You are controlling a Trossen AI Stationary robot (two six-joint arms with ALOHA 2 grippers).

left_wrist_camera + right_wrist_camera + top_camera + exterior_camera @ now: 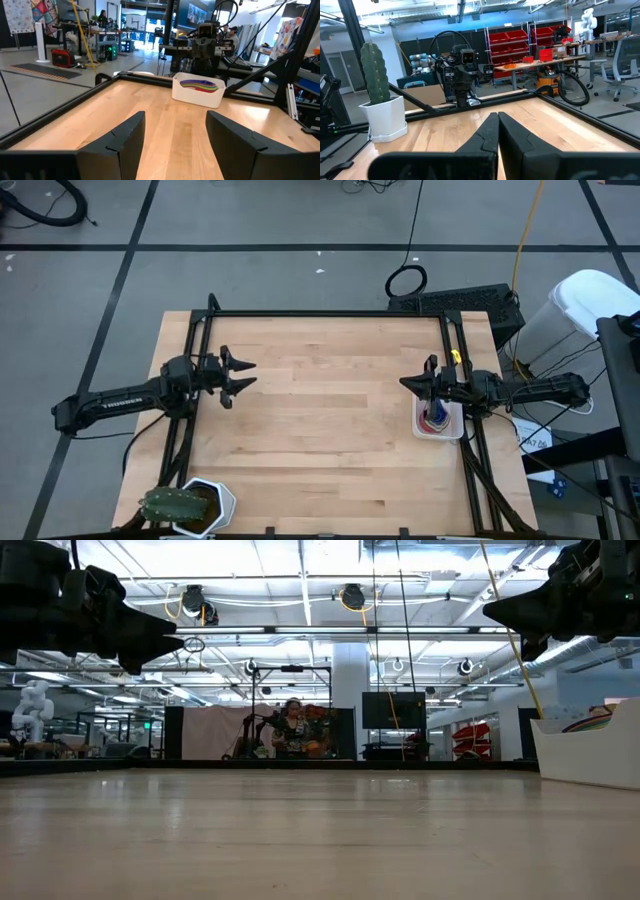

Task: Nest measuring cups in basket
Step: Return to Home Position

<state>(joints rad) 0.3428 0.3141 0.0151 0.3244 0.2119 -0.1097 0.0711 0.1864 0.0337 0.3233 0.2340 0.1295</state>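
The white basket [440, 421] rests on its base at the table's right edge, with several measuring cups [434, 416] nested inside; in the left wrist view the cups [201, 85] show as coloured rims above the basket's wall [197, 96]. My right gripper [407, 385] hangs shut above the table just beside the basket, holding nothing. My left gripper [244, 375] stands open at the table's left side, level and clear of the wood, with nothing between its fingers.
A white hexagonal pot with a green cactus [188, 506] stands at the table's near left corner. A black frame [330, 314] runs along the table's edges. Bare wood lies between the two grippers.
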